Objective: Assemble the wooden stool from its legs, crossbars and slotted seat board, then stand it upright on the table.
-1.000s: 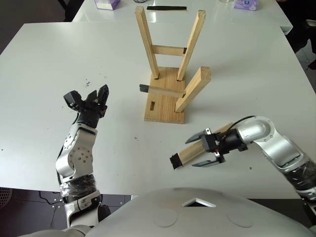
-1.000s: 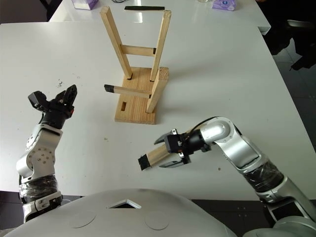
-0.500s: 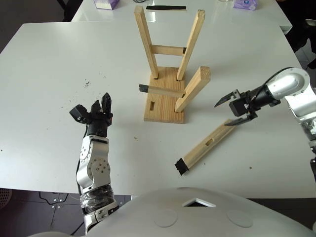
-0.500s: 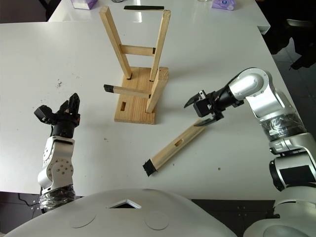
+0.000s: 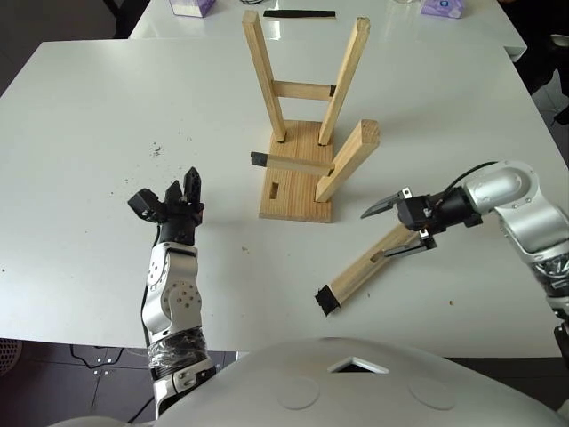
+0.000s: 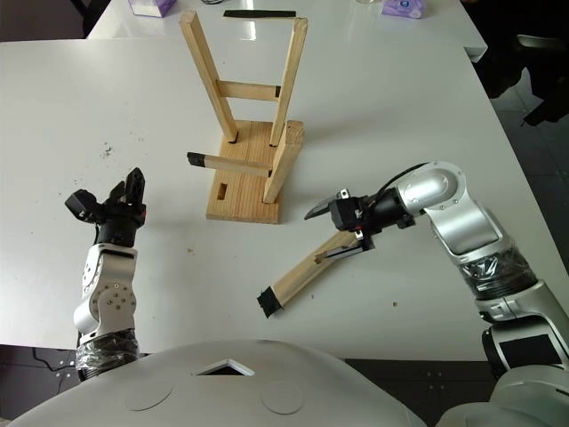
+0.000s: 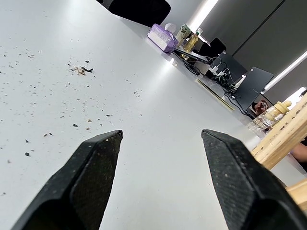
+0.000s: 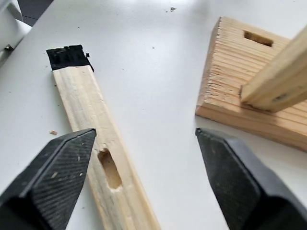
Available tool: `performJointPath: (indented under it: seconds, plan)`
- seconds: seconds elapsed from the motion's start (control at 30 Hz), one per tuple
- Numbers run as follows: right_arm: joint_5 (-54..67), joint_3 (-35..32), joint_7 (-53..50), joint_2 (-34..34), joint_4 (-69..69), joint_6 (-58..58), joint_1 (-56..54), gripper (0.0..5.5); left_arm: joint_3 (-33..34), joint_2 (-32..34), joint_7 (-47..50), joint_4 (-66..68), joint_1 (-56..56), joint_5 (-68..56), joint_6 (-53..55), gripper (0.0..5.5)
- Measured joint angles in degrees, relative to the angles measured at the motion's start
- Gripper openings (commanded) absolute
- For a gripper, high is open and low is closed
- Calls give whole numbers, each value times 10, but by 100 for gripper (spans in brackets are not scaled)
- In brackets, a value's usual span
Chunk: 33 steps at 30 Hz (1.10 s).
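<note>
**Wooden stool part-built, one leg loose**

Wood count: one seat board (image 5: 298, 194), four legs, two crossbars.

- Seat board lies flat near the middle of the white table (image 5: 89, 116), long axis 12 to 6 o'clock. One open slot shows at its near end.
- One upright leg (image 5: 264, 76) and a second upright leg (image 5: 342, 80) stand in the board's far half, leaning apart toward 11 and 1 o'clock. A crossbar (image 5: 302, 89) joins them.
- Tilted leg (image 5: 348, 160) rises from the board's right edge, leaning to 1 o'clock. A second crossbar (image 5: 289, 163) sticks out of it toward 9 o'clock, with a black free end.
- Loose leg (image 5: 364, 269) lies flat at 4 o'clock from the board and apart from it. Its long axis runs 7 to 1 o'clock, black cap at the near end, slot facing up.

Right gripper (image 5: 378, 236) hangs wide open across the loose leg's far half; contact cannot be told. Left gripper (image 5: 166, 191) is part open, raised at 8 o'clock from the board, well apart from it.

Around: dark specks (image 5: 158, 149) at 9 o'clock. At the 12 o'clock edge are one tissue box (image 5: 192, 7), a second tissue box (image 5: 442, 7) and one black strip (image 5: 300, 14).
</note>
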Motion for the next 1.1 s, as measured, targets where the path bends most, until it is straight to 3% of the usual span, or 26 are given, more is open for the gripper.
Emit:
performJointPath:
  seconds: [0.3,0.7,0.87,1.1]
  plan:
    - [-67,35,-27,43,65,-55,-20,383,-2,14,-10,30,-20,0,4,308]
    - [-177,61,-63,120,363,-275,-229,383,-7,25,-16,61,-50,8,3,308]
    - [-110,11,-56,118,298,-212,-195,383,-5,22,-19,60,-48,9,0,308]
    - [-79,-64,-100,48,194,-73,-92,383,-4,8,-19,58,-26,9,-9,308]
